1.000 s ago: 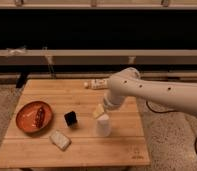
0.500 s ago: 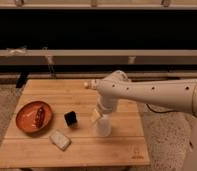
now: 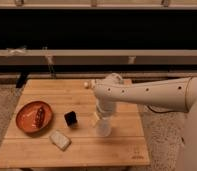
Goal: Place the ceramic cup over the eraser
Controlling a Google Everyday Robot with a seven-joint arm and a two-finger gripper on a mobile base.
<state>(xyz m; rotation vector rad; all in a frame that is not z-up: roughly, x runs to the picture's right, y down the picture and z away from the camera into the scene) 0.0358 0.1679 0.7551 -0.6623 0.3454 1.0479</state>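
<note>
1. Fingers stay spread wide, clamped on nothing; the gripper [image 3: 102, 116] has come down right over the ceramic cup [image 3: 103, 128].
2. Ceramic cup unmoved, standing apart, right of the eraser [image 3: 70, 118].
3. Likely next: grasp; covering not yet begun.

You will find no text, label or number that can be read. A small dark mark [image 3: 134, 155] at the tabletop's [image 3: 67, 92] near right corner is too small to make out. The tool [image 3: 103, 116] sits directly above the ceramic cup [image 3: 103, 129].
</note>
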